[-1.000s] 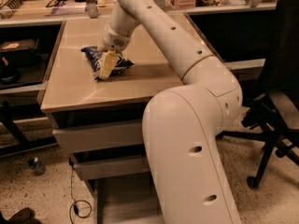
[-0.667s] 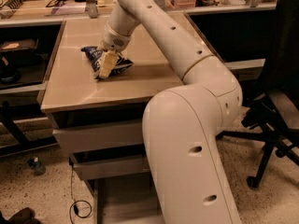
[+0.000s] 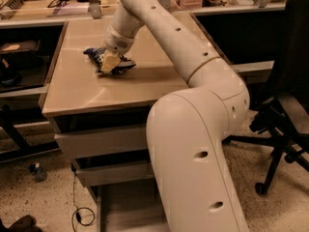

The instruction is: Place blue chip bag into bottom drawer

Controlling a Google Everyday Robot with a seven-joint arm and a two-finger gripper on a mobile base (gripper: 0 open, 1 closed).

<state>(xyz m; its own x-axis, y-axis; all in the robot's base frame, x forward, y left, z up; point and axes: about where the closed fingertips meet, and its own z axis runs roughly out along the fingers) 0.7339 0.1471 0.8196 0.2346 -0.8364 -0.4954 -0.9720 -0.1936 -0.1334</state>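
Gripper (image 3: 110, 62) over cabinet top (image 3: 145, 87), free room fwd & R; arm (image 3: 193, 144) blocks R half of bottom drawer (image 3: 126, 208).

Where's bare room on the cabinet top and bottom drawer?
Cabinet top: bare in front of the blue chip bag and behind it to the back edge; crowded where the gripper sits on the bag. Bottom drawer: visible tray left of the arm is bare.
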